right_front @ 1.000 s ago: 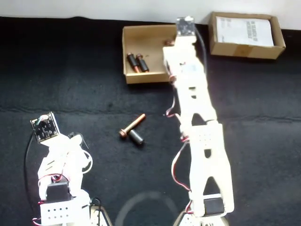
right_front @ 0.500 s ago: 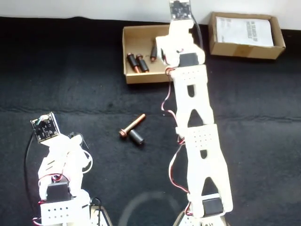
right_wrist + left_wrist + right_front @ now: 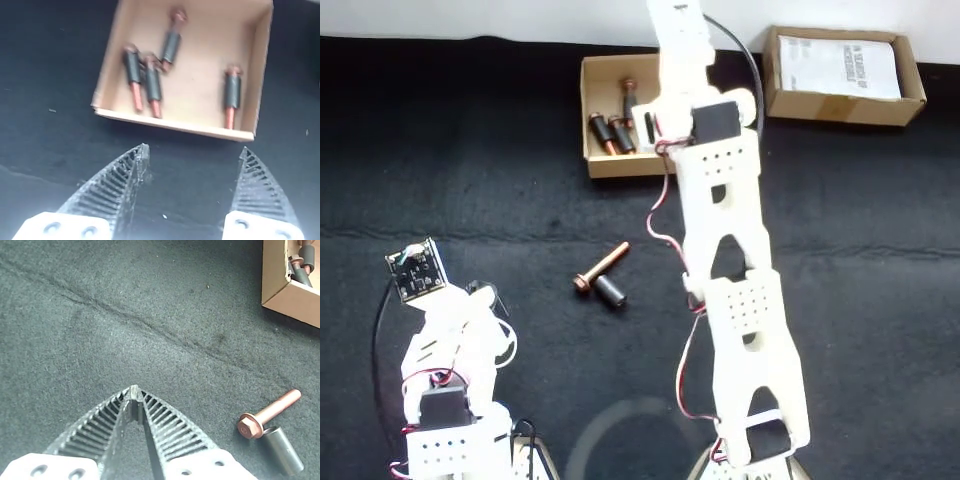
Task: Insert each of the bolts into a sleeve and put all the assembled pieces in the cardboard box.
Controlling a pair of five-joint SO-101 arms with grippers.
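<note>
left arm (image 3: 450, 385) is sitting folded at the near left corner of the black mat (image 3: 470, 160), well apart from the parts. left gripper (image 3: 134, 388) is hanging over bare mat, its two ribbed fingers (image 3: 170, 432) meeting at the tips and gripping nothing

moving right: one loose bolt (image 3: 601, 266) is lying flat near the middle of the mat. it is copper-coloured, with its head toward the arm bases and its shank pointing toward the cardboard box (image 3: 620, 166). one loose sleeve (image 3: 610, 291), dark and short, is lying just beside the bolt head on the near side. the left wrist view is showing the sleeve's open end next to the head; contact cannot be told. this bolt is not sitting inside the sleeve

the cardboard box is standing open-topped at the far edge of the mat. four assembled pieces (image 3: 153, 84) are lying inside it. two are side by side near one wall, a third is tilted just behind them, and a fourth is lying apart near the opposite wall. each is showing a dark sleeve with copper at both ends

right arm (image 3: 740, 300) is stretching from the near edge across the mat, its far links crossing over the right part of the box. right gripper (image 3: 195, 150) is hanging with its fingers spread wide apart and nothing between them, the box lying just ahead of the fingertips

far right: a second box (image 3: 840, 108) is standing at the mat's far edge, with a printed sheet (image 3: 840, 65) lying in it
</note>
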